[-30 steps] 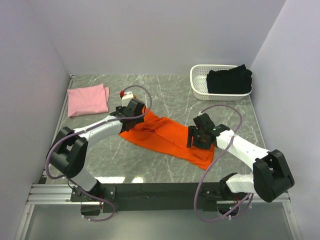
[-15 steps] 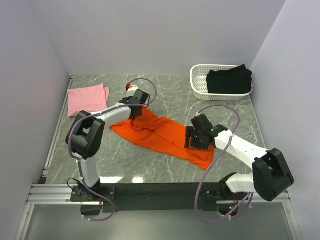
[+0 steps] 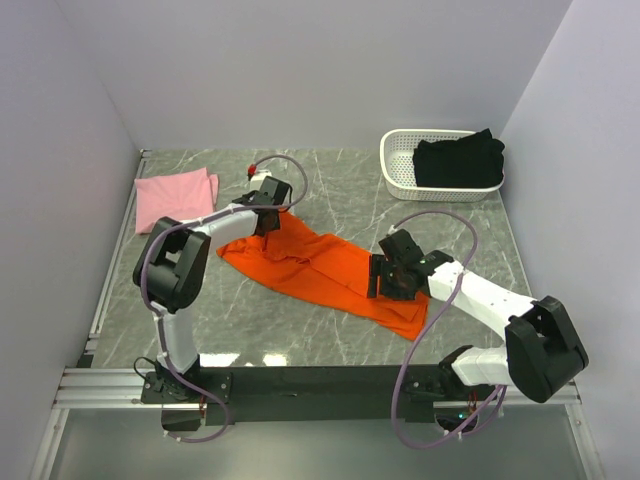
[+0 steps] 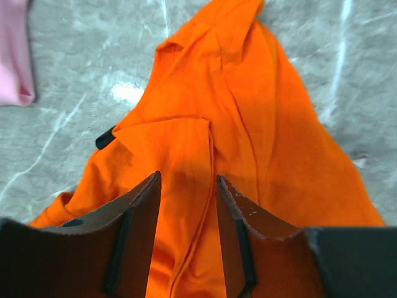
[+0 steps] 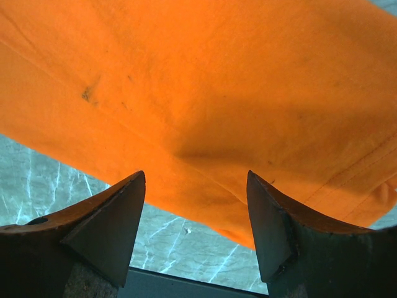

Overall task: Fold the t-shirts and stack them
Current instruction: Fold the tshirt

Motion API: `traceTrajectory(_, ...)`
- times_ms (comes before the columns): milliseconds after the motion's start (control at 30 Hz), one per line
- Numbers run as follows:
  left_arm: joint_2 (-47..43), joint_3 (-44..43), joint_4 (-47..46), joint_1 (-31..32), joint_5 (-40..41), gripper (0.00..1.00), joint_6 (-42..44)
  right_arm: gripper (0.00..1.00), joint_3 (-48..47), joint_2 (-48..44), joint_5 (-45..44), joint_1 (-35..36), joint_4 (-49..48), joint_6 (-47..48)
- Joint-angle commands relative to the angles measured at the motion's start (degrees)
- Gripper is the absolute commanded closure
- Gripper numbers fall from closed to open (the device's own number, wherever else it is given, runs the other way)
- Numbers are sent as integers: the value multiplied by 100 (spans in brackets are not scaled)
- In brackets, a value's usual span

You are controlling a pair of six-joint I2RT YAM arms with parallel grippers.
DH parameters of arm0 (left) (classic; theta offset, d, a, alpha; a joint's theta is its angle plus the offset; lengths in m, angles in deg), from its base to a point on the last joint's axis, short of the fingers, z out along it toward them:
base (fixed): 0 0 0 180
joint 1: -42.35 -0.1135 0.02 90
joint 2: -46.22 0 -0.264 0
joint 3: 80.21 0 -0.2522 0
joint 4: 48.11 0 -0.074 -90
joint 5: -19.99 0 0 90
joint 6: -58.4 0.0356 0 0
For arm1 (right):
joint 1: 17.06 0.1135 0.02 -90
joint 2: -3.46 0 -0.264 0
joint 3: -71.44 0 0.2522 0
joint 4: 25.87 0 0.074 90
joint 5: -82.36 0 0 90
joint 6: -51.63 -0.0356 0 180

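The orange shirt (image 3: 325, 268) lies in the middle of the counter (image 3: 340, 185), a long rumpled band running from its 10 o'clock end to its 4 o'clock end. It is bunched lengthwise, not spread flat, so folding looks barely begun.

The left fingers (image 4: 187, 180) sit over the 10 o'clock end. They are drawn partway together with a narrow gap, and a ridge of orange cloth runs up into that gap. I cannot tell whether they pinch it or only straddle it. The right fingers (image 5: 196, 177) hang over the 4 o'clock end, spread wide with only cloth beneath them and nothing caught between. One arm at each end suggests the aim is to pull the shirt out along its length and flatten it.

The folded pink shirt (image 3: 176, 200) rests flat at 10 o'clock near the left wall, well apart from the orange one; it seems the start of the stack. The black shirt (image 3: 458, 160) is heaped in the white basket (image 3: 398, 165) at 2 o'clock, spilling over its far right rim and waiting its turn.

For moving, bare counter lies open at 12 o'clock and at 7 o'clock. The near hem at 4 o'clock lies close to the counter's front edge, so a pull that way risks dragging cloth off.
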Motion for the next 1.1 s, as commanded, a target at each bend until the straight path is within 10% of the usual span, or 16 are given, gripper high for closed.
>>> traceTrajectory(0, 175, -145, -141, -140, -166, 54, 139, 27, -152, 36, -85, 92, -49, -66)
traceTrajectory(333, 175, -128, -212, -184, -166, 64, 271, 27, -126, 80, -111, 198, -66, -128)
traceTrajectory(667, -255, 320, -229, -220, -25, 99, 183, 28, -223, 246, -129, 312, -84, -128)
traceTrajectory(1067, -941, 1129, -361, -281, 379, 99, -327, 27, -311, 422, -155, 435, -110, -119)
